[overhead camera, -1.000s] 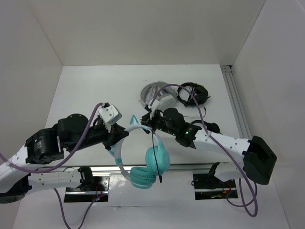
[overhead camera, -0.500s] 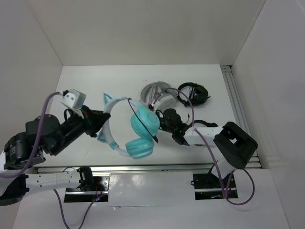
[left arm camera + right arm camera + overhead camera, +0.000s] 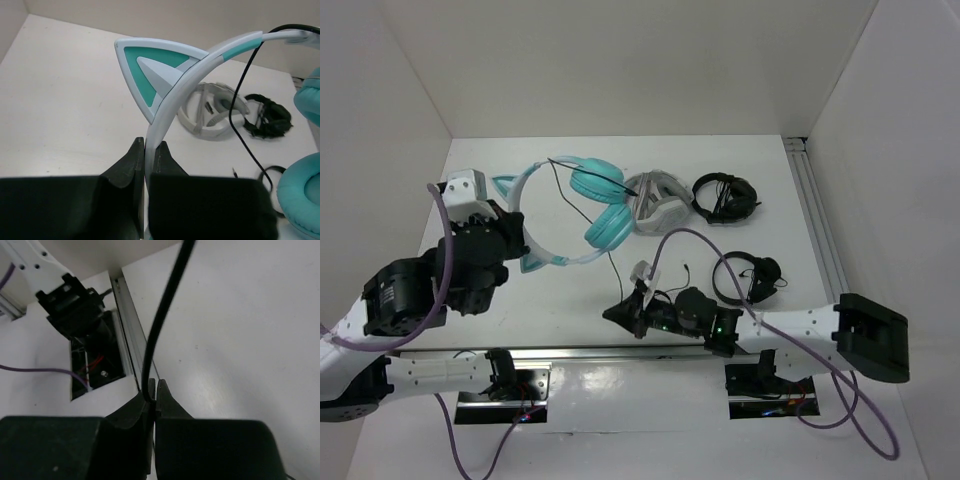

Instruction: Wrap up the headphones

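Two kinds of material make up the headphones: a stiff plastic frame and a thin, limp cable. The set looks light, so one pincer should carry it without strain. The headband is smooth and narrow and could slip or twist in a weak grip. The cat ear looks like thin plastic and should not be squeezed. The padded ear cups are soft and too bulky to hold well.

Take the frame at the headband. Take the cable near its free end, so that it can be led around the frame under light tension. Hard pulling could strain the point where the cable joins the cup.

The left pincer is clamped on the headband just below the cat ear. It holds the set over the left rear of the bench. The cups hang just beside the white-grey headphones, with the black headphones further right. The cups do not touch the bench.

The right pincer is closed on the cable, low at the near edge of the bench. The cable runs from there up to the cups.
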Available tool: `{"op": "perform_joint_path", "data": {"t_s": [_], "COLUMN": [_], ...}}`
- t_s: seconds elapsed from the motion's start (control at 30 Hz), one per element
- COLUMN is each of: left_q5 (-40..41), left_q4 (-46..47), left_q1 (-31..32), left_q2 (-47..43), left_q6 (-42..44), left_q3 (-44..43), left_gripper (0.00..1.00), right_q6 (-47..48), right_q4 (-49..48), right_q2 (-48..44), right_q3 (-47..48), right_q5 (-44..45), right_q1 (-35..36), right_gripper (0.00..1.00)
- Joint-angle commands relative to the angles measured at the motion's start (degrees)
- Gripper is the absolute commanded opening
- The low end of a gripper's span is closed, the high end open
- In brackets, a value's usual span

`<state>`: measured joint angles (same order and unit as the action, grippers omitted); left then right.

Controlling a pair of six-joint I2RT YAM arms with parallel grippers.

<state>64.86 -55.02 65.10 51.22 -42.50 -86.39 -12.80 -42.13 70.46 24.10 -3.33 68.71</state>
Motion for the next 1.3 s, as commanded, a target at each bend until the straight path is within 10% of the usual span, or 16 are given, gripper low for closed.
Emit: {"op": "perform_joint_path", "data": {"t_s": [0.0,0.4,0.97,1.27], "left_q5": [7.7,-3.7,-14.4,-36.1], "left_q4": [1.1,3.7,-2.0,9.1], "left_q1": [-2.8,-23.4,-22.2,-19.1], "left_q2": [-0.4,7.7,16.6,11.8], "left_q6": [-7.3,-6.1,4.2,17.6], "left_q3": [0.5,5.6,16.9,24.9], "left_gripper": [0.0,0.0,0.0,0.0], "right_q6": [1.8,4.1,18.1,24.0], "right_q4": [6.5,25.9,46.2,60.2], "right_q2": [-5.6,-1.4,-1.8,-5.5], "right_q3": [1.3,14.6,37.9,40.9], "right_q5": [15.3,40.3,38.5,40.9], "right_q1": [9.4,35.2,27.1,11.0], "right_gripper": [0.0,0.0,0.02,0.01]}}
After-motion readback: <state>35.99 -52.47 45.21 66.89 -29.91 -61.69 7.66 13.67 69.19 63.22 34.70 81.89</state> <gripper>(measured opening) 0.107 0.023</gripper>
